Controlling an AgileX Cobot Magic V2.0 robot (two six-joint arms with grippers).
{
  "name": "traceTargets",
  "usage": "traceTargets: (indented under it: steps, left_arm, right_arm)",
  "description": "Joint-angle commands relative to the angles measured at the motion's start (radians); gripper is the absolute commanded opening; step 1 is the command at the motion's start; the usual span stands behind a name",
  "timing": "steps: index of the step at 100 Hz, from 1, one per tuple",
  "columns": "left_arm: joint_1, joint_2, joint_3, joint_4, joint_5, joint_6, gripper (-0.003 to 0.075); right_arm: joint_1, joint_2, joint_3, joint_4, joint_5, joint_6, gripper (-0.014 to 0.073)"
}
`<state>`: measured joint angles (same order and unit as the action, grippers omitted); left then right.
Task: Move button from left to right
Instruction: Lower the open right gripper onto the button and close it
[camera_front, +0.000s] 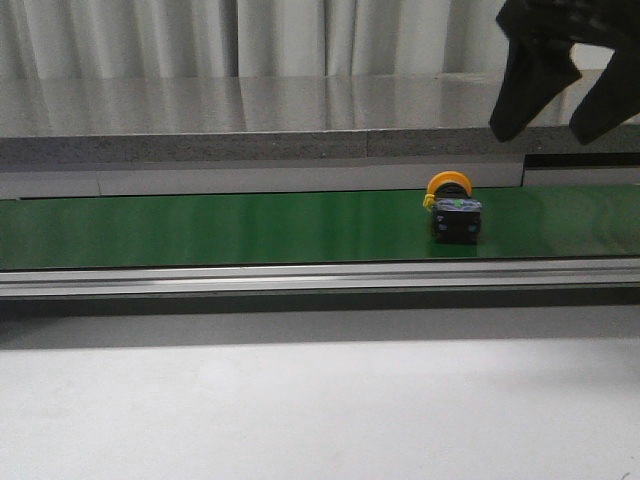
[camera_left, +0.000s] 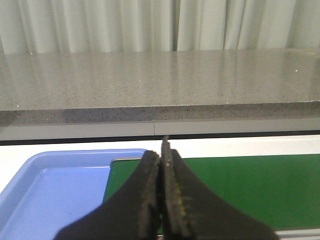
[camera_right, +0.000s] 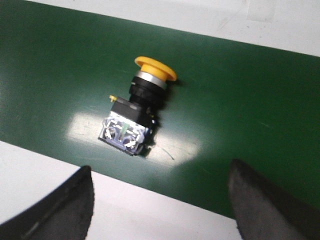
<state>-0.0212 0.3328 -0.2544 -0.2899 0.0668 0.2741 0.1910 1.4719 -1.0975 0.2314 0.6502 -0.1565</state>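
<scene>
My right gripper (camera_front: 565, 125) hangs wide open above the button (camera_front: 455, 212) lying mid-belt (camera_front: 200, 228), clear green all round; my left gripper (camera_left: 161, 200) is pressed closed beside the blue tray (camera_left: 55, 185).

Count on the desk: few items, each kind single except the hands.

One button (camera_front: 454, 212), lying on its side on one green belt (camera_front: 250, 228). One blue tray (camera_left: 55, 187), seen only from the left wrist. Two hands: left hand (camera_left: 161, 200), its fingers pressed together; right hand (camera_front: 562, 75), fingers spread apart. One grey counter (camera_front: 200, 120) behind, one curtain (camera_front: 200, 35).
</scene>
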Motion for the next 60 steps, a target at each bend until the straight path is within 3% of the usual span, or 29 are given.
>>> traceTargets:
  steps: [1, 60]
  left_arm:
    - [-0.008, 0.007, -0.029, -0.007, -0.08, 0.0, -0.0021]
    - [-0.008, 0.007, -0.029, -0.007, -0.08, 0.0, -0.0021]
  right_arm:
    - [0.001, 0.014, -0.051, 0.009, -0.056, -0.015, 0.0558]
    - [0.001, 0.185, -0.099, -0.038, -0.083, -0.045, 0.0558]
